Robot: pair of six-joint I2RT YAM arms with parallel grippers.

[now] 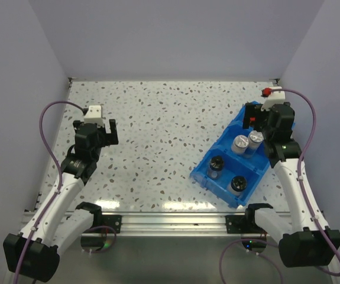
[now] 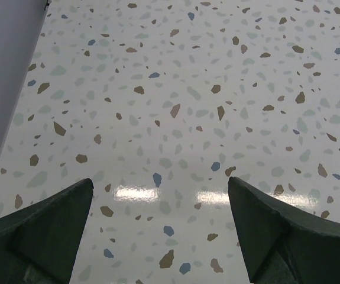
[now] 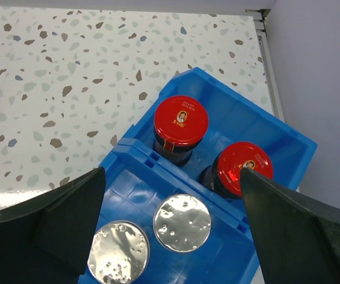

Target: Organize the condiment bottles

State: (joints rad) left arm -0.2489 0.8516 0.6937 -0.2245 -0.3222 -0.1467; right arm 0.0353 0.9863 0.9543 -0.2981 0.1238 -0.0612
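The left claw hung released over the speckled table. The right claw, also released, hovered above two red-capped jars in the blue bin.

- left arm, lower left: white links, black joints, looping purple cable.
- right arm, lower right: same colours; red part by its white wrist block.
- left gripper: dark, wedge-shaped fingers.

Jars stand paired in the bin, on the table's right.
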